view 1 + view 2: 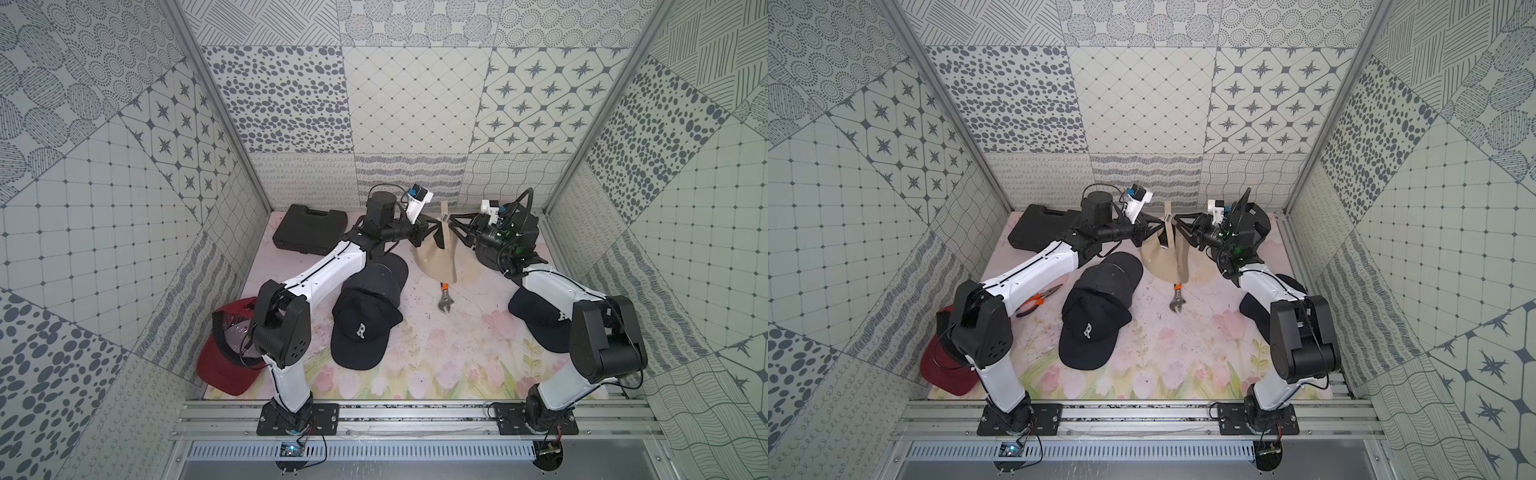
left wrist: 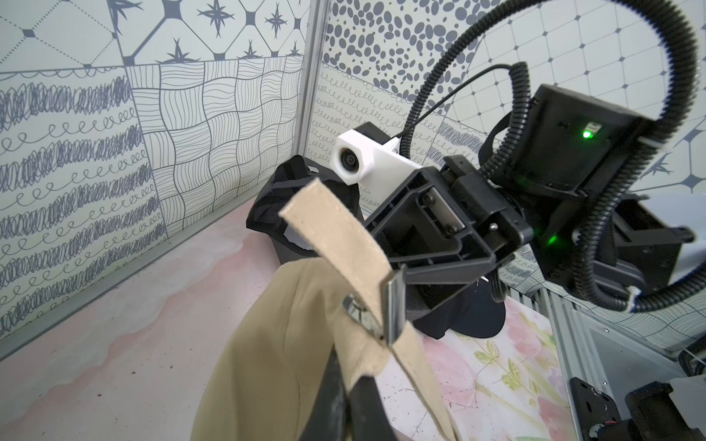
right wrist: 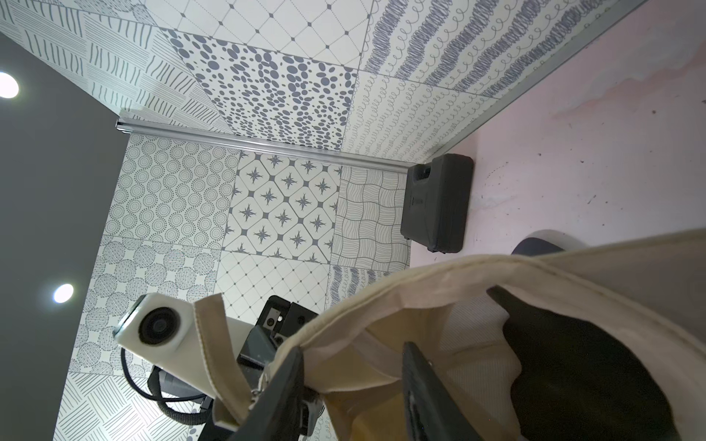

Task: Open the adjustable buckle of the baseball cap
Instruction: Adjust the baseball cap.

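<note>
Upper middle in both top views, the left gripper (image 1: pixel 434 232) is clenched on the tan cap (image 1: pixel 436 266) just beside its buckle (image 1: pixel 444 219). This likely presents the buckle to the right gripper (image 1: pixel 453 222), whose fingers (image 3: pixel 284 382) straddle the cap's edge. They do not grasp it yet.

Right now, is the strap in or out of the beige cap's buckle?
In. The strap runs through the metal buckle, its free end sticking out beyond it. Whether the buckle is unlatched, cannot tell.
</note>
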`<state>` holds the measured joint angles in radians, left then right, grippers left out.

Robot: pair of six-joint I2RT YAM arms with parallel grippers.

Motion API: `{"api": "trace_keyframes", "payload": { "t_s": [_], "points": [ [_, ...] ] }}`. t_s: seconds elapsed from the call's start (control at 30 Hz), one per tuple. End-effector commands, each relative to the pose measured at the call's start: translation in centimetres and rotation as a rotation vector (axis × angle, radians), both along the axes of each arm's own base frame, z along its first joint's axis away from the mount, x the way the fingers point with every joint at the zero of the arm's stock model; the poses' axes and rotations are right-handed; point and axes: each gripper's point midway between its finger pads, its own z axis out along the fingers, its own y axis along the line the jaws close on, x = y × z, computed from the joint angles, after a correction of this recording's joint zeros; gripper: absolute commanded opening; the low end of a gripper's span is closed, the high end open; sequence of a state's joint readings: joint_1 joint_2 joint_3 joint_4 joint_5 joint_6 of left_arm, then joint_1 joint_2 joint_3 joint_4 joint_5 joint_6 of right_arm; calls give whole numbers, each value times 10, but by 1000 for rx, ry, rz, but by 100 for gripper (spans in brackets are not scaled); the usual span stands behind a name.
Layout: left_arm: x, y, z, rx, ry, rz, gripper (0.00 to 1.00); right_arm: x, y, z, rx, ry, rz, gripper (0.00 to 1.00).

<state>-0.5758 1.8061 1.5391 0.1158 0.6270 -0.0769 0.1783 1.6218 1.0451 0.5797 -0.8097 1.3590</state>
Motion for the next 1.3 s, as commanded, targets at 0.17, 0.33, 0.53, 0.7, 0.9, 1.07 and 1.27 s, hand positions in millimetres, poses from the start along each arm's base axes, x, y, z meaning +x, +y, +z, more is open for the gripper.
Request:
{"api": "trace_keyframes", "payload": {
  "t_s": [0.17, 0.33, 0.53, 0.7, 0.9, 1.07, 1.27],
  "points": [
    [-7, -5, 14, -21, -88, -69, 0, -11, -2, 29, 24, -91, -20, 55],
    [-7, -5, 12, -15, -88, -72, 0, -17, 0, 36, 30, -115, -17, 54],
    [-12, -8, 12, -13, -87, -108, 0, -16, 4, 34, 20, -109, -5, 41],
    [-17, -11, 12, -2, -98, -133, 0, -17, 12, 38, 14, -125, 22, 8],
    [-7, 0, 5, 73, -107, -43, 35, -18, 7, 47, -84, -197, 35, 0],
    [-9, 28, 14, 114, -126, 25, 52, -17, -8, 49, -182, -266, 69, 0],
    [-7, 46, 23, 94, -85, 16, 61, -23, -4, 45, -269, -358, 178, 0]
  ]
}}
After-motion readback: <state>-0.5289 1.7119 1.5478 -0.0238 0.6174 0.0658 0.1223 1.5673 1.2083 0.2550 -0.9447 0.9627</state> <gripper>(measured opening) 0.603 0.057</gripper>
